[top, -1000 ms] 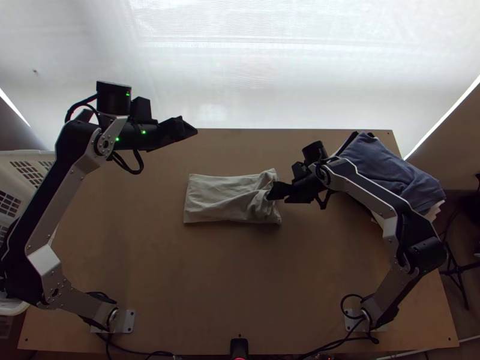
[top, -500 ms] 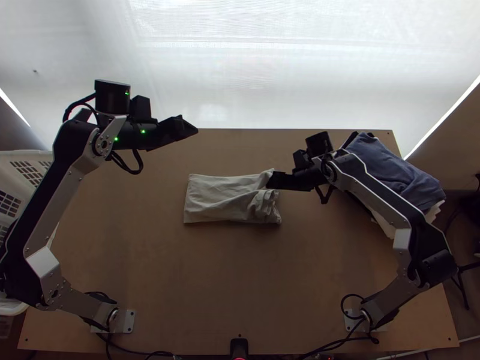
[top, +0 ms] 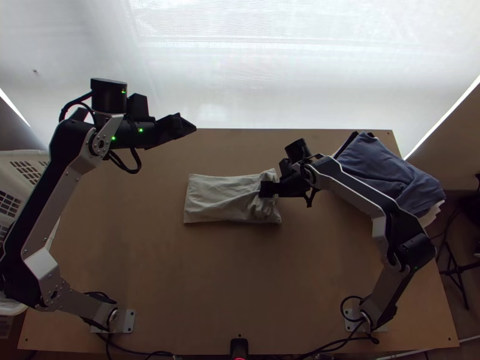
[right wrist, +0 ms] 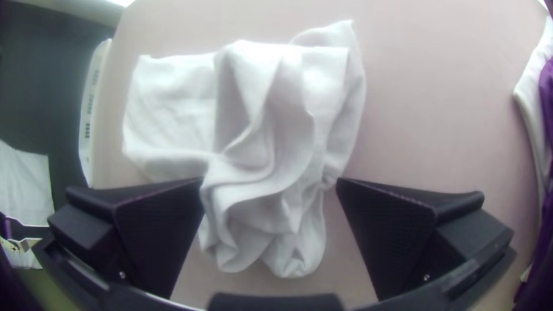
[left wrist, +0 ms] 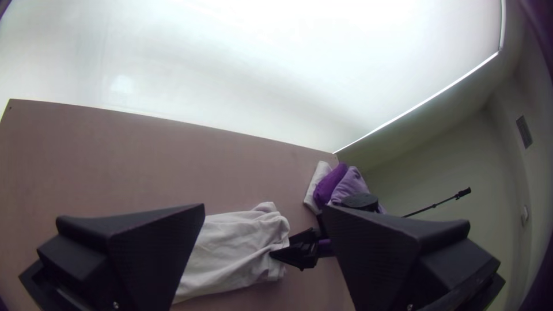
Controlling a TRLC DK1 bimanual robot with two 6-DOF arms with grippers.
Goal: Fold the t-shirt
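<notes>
Mid-way across the light wooden table (top: 180,270), toward its far half: the off-white cloth t-shirt (top: 210,201), in a longish rectangle, prob. several layers, fairly flat at the top view's left end, bunched & ridged at the right end. Over that messy end, the R arm's black wide-fingered gripper (right wrist: 271,180), fingers well apart, w/ rumpled cloth btwn & below but no pinch on it; actual contact, can't tell. Near the tbl's far edge, beyond the shirt, the L arm's black wide-fingered gripper (left wrist: 262,207), fingers also spread, nothing in hold. At the far R corner, the blue-grey folded cloth (top: 390,171) on a pile. Likely step in hand: sorting out the bunched end, w/ rough folding mostly done. For a good job, go low & level, close only on the loose ridge, then draw gently outward along the long axis to flatten. Don't bite too deep: risk of dragging lower layers & skewing the rectangle. Don't pinch too shallow either: soft fabric, prob. quick to slip. Poss. use L as a light hold on the flat end. Release low, check edges, then final fold, if req'd.
</notes>
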